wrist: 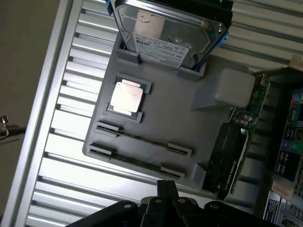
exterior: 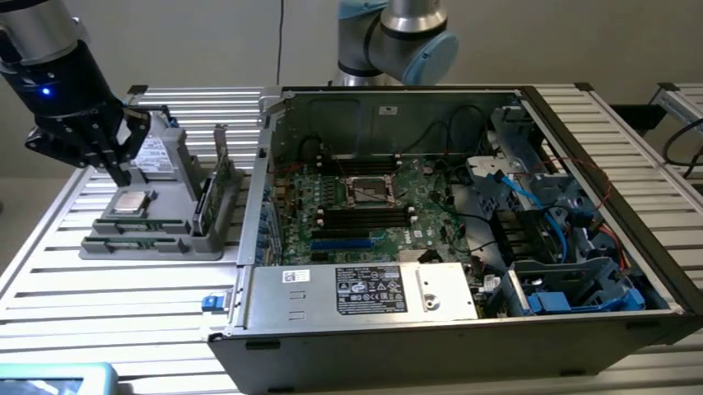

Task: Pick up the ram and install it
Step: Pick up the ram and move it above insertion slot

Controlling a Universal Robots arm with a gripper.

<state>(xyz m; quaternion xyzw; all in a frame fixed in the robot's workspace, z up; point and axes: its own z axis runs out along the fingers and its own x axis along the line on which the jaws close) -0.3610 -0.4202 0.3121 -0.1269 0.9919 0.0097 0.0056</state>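
Two sticks of ram point(wrist: 142, 138) lie on edge in parallel slots along the near edge of a grey tray point(exterior: 165, 216), each a thin dark-green strip held between small grey brackets. Neither stick is lifted or gripped. The tray sits on the slatted metal bench point(exterior: 110, 288), toward the bench edge on the exterior view's left, just beside an open computer case point(exterior: 439, 354) that takes up the bench's middle.

Just behind the ram on the tray lies a square silvery processor chip point(exterior: 132, 202) in its own recess. The black gripper point(exterior: 118, 174) hangs over this part of the tray, high above its ram end and clear of the ram, holding nothing. It is pressed together. In the wrist view it looks down with the nearer ram stick closest to it.

A graphics card point(exterior: 214, 193) stands upright along the tray edge facing the case. Farther back a hard drive point(wrist: 165, 38) leans in a holder at the tray's far edge.

Inside the case the green motherboard point(exterior: 363, 206) lies flat, with long black slots in front of and behind its central socket. Beyond the case's far wall rises the grey and pale-blue arm point(exterior: 396, 37).
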